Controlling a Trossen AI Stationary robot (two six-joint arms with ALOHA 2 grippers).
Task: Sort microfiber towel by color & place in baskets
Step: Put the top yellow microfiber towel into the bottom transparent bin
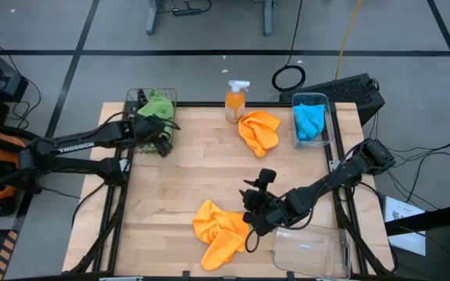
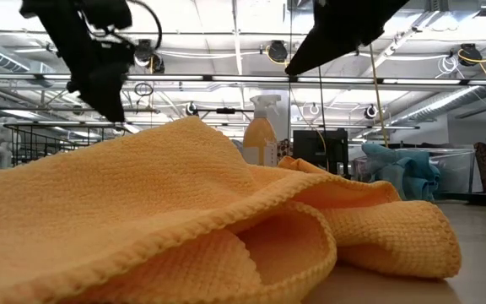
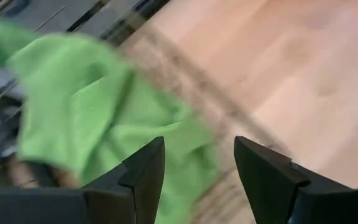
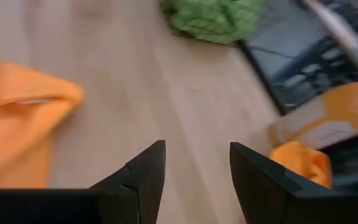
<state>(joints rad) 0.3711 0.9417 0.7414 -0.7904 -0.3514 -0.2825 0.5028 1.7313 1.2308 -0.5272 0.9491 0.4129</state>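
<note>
- Left gripper (image 1: 165, 139) of mine sits at the table's far left corner, just beside the black wire basket (image 1: 141, 97); its fingers (image 3: 143, 177) stand apart with nothing between them
- Green towel (image 1: 156, 105) is heaped in that wire basket; in my left wrist view green cloth (image 3: 98, 109) spills over the basket's edge just ahead of my parted fingers, not touched by them
- Right gripper (image 1: 250, 222) of mine hangs near the front of the wooden table (image 1: 186, 172), just beside the near orange towel (image 1: 219, 231); its fingers (image 4: 142, 177) are spread and hold nothing
- That near orange towel lies crumpled on the table, outside any basket; in the low view it (image 2: 184, 219) fills the foreground
- Second orange towel (image 1: 259, 131) lies bunched on the table near the far edge, between the orange spray bottle (image 1: 236, 100) and the far clear basket (image 1: 325, 105)
- Blue towel (image 1: 309, 121) fills that far clear basket at the table's far right corner; whether one cloth or two, I cannot tell
- Near clear basket (image 1: 309, 251) stands at the front right corner, close to my right gripper; I see no cloth in it
</note>
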